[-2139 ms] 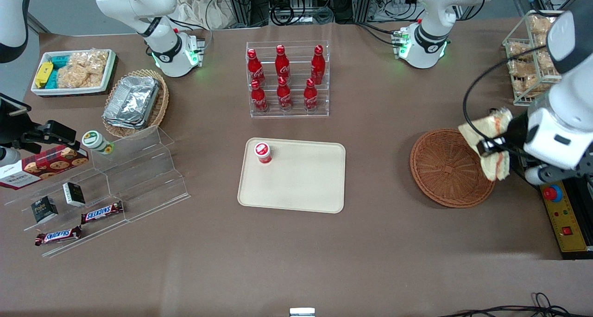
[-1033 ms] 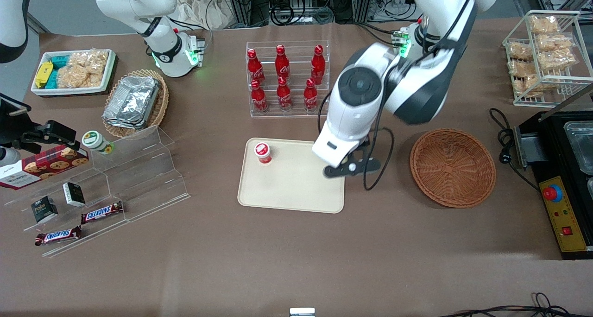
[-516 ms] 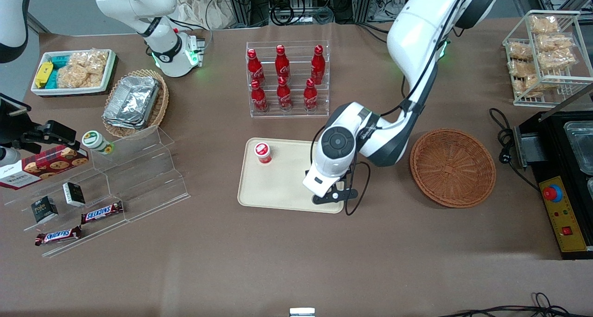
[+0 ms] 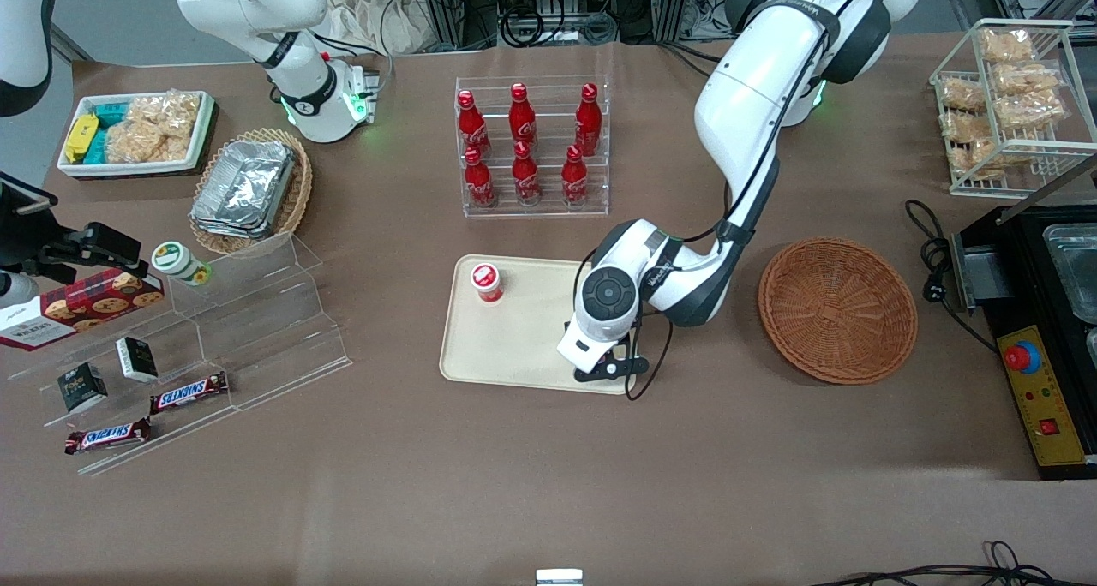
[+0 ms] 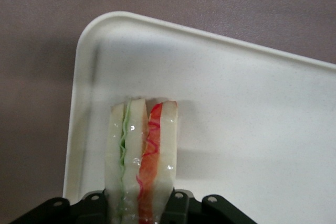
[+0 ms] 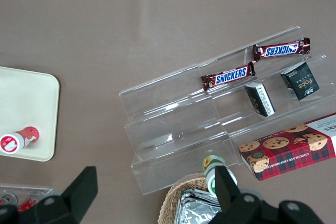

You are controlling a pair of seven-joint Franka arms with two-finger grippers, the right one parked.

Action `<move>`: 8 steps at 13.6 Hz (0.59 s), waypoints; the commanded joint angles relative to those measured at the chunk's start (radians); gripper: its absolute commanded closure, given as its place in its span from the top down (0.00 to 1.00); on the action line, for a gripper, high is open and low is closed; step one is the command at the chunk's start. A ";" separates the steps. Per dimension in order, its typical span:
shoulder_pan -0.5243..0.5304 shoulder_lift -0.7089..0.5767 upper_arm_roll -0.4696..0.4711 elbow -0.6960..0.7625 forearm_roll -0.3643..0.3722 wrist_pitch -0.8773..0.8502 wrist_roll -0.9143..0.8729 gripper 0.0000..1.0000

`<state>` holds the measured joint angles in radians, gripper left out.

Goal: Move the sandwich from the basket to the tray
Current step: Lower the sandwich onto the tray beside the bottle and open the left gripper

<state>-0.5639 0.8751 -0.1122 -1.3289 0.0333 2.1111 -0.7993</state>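
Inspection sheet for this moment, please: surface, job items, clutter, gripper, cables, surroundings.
Surface: brown table.
Sandwich: held on edge over a corner of the tray; contact with the tray cannot be told.
Basket: nothing seen inside.
Clutter: red-capped bottle on the tray; cola bottle rack; Snickers bars on the acrylic steps.
Gripper: over the tray corner nearest the front camera, jaws shut on the sandwich.
Cables: black cable beside the basket.
Surroundings: control box with red button.
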 commanded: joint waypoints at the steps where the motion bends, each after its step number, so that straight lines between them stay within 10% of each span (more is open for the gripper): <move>1: -0.010 0.010 0.009 0.014 0.004 0.015 -0.005 0.93; 8: -0.007 -0.207 0.019 0.014 0.022 -0.058 -0.217 1.00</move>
<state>-0.5629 0.7937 -0.1093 -1.2785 0.0345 2.1173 -0.9222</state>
